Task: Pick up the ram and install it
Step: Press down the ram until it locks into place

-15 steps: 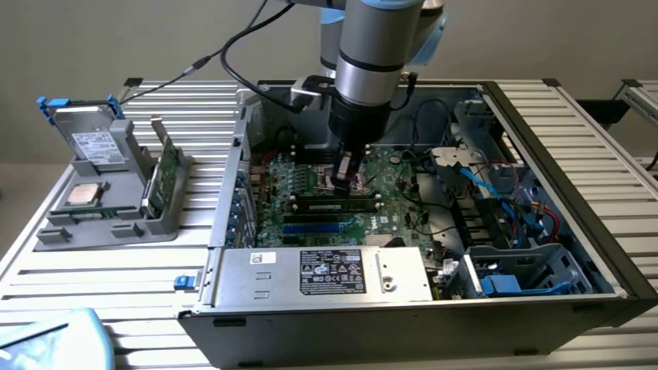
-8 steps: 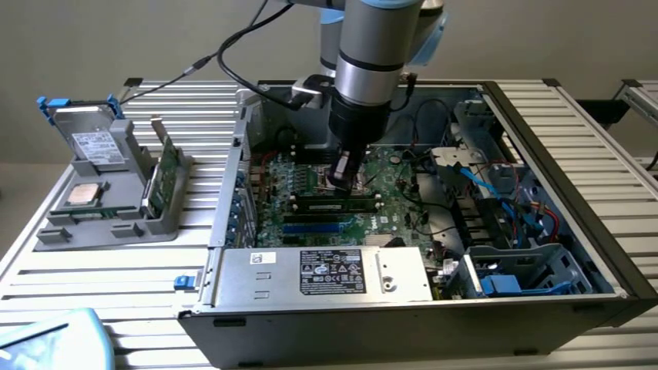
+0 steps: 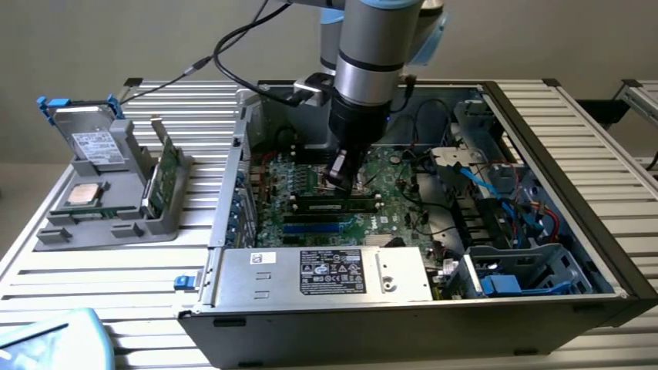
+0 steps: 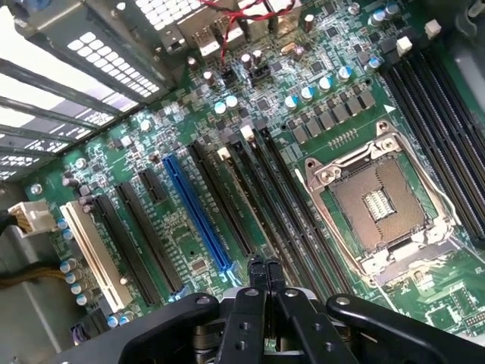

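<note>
An open desktop PC case lay on a slatted metal table, filling the centre and right of the exterior view. A grey robot arm came down from the top centre of that frame into the case, w/ its gripper low over the green motherboard. In the wrist view the gripper was closed, its two black fingers pressed together w/ nothing visible between them, just above the long black memory slots.

The ram, a long green stick w/ dark chips, lay across the motherboard in the centre of the exterior view, directly below the gripper tip; whether it was fully seated could not be told. Near the right of the wrist view sat the open silver CPU socket, w/ a blue expansion slot and a white one further left.

At the bottom centre of the exterior view was the silver power supply. At the left of that frame a grey parts tray held a silver processor chip, a drive w/ white label and another upright green board.
</note>
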Available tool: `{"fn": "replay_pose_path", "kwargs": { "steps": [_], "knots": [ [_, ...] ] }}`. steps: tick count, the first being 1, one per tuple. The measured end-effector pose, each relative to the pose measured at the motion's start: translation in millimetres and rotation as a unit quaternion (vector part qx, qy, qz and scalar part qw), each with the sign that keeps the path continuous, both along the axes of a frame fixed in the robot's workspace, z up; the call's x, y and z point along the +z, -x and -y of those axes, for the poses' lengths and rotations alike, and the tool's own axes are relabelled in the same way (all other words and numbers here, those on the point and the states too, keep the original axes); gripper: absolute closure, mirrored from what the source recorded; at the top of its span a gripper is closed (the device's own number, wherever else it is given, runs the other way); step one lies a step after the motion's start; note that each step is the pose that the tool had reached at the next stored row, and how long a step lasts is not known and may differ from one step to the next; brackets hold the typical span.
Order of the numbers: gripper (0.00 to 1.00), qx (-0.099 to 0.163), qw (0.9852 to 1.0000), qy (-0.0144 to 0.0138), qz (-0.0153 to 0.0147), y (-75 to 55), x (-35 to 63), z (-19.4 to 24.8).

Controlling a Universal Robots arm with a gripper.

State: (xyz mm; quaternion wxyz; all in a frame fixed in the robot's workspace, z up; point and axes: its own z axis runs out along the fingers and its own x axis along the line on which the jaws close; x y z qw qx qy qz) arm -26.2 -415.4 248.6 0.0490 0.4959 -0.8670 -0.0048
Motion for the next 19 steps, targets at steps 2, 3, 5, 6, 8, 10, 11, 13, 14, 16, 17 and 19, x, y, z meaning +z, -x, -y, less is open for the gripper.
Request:
{"fn": "replay_pose_path", "kwargs": {
  "steps": [2,3,5,6,8,10,11,13,14,16,17,19],
  "knots": [
    [0.89,-0.014,0.9999,0.0000,0.0004,0.0,0.0,0.0],
    [0.89,-0.021,0.9998,0.0000,0.0006,0.0,0.0,0.0],
    [0.89,-0.035,0.9994,-0.0001,0.0009,0.0,-0.1,0.0],
    [0.89,-0.043,0.9991,0.0000,0.0010,0.0,-0.1,0.0],
    [0.89,-0.058,0.9983,0.0000,0.0012,0.0,-0.2,0.0],
    [0.89,-0.072,0.9974,0.0000,0.0014,0.0,-0.3,0.0],
    [0.89,-0.080,0.9968,0.0000,0.0015,0.0,-0.3,0.0],
    [0.89,-0.095,0.9955,0.0000,0.0016,0.0,-0.4,0.0],
    [0.89,-0.102,0.9948,0.0000,0.0017,0.0,-0.5,0.0],
    [0.89,-0.117,0.9931,0.0000,0.0017,0.0,-0.6,0.0],
    [0.89,-0.124,0.9922,0.0000,0.0018,0.0,-0.7,0.0],
    [0.89,-0.140,0.9902,0.0000,0.0018,0.0,-0.8,0.0]
  ]
}}
